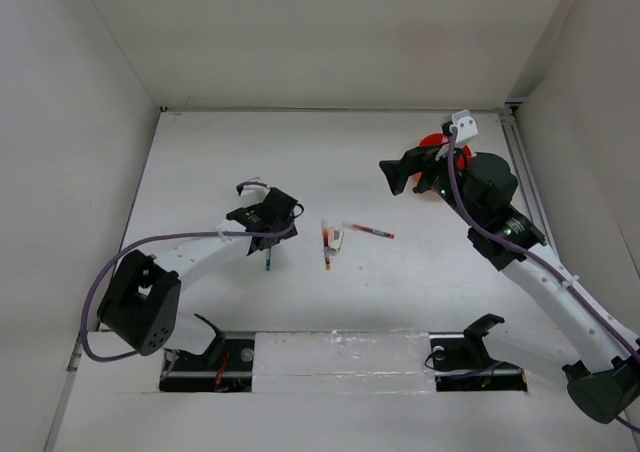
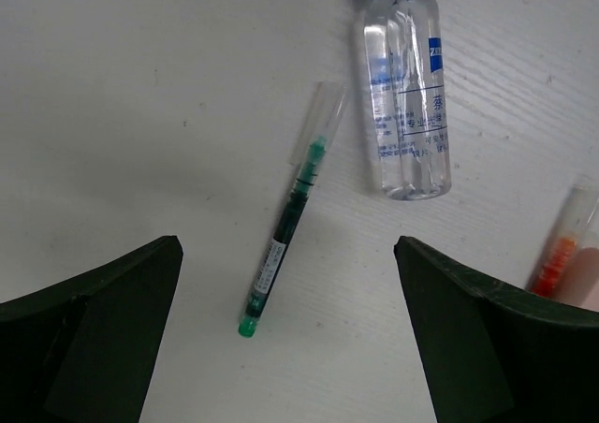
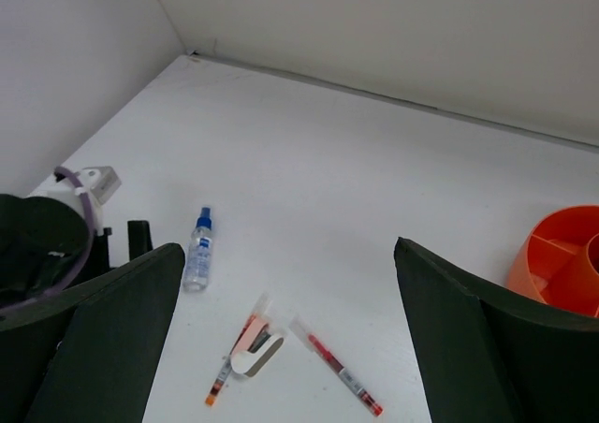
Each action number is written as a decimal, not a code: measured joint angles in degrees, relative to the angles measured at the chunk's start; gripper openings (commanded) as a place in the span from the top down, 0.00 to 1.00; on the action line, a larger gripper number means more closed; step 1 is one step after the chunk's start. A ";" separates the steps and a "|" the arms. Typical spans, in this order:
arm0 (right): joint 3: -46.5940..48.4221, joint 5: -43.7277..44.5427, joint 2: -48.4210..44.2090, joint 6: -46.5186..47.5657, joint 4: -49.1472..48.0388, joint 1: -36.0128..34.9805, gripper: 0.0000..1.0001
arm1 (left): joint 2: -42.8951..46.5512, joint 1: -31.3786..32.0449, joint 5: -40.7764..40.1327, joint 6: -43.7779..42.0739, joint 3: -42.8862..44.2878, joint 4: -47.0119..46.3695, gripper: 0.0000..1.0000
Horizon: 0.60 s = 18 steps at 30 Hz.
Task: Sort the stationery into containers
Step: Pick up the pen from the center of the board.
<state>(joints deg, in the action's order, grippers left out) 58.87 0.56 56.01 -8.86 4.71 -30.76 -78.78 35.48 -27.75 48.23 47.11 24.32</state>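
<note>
My left gripper (image 1: pixel 268 234) is open and empty, low over the table. In the left wrist view (image 2: pixel 286 292) a green pen (image 2: pixel 284 255) lies between its fingers, apart from both. A clear blue-capped tube (image 2: pixel 407 105) lies just beyond the pen. The green pen's end shows in the top view (image 1: pixel 268 263). My right gripper (image 1: pixel 397 177) is open and empty, raised in front of the orange tub (image 1: pixel 432 142), which its arm mostly hides. The right wrist view shows the tub's divided rim (image 3: pixel 560 255), a red pen (image 3: pixel 342 378), an orange-tipped pen (image 3: pixel 229 365) under a small white piece (image 3: pixel 255 356), and the tube (image 3: pixel 197 253).
White walls close the table at the back and on both sides. The left arm's wrist (image 3: pixel 42 250) stands near the tube. The two arms' bases sit at the near edge.
</note>
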 measured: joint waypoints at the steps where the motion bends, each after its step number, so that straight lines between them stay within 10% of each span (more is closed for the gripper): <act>1: -0.31 -0.37 -0.11 0.00 -0.02 -0.11 0.00 | -0.92 -0.04 0.59 -0.28 -0.02 -0.87 0.07; 18: -1.64 -1.42 -0.20 0.00 0.02 -0.81 0.00 | -3.13 -0.35 7.45 -1.77 -6.99 -8.13 0.48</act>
<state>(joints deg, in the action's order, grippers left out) 57.23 -0.86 55.81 -8.86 4.73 -31.57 -81.91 35.14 -20.29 46.46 40.12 16.19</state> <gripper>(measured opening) 0.999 0.540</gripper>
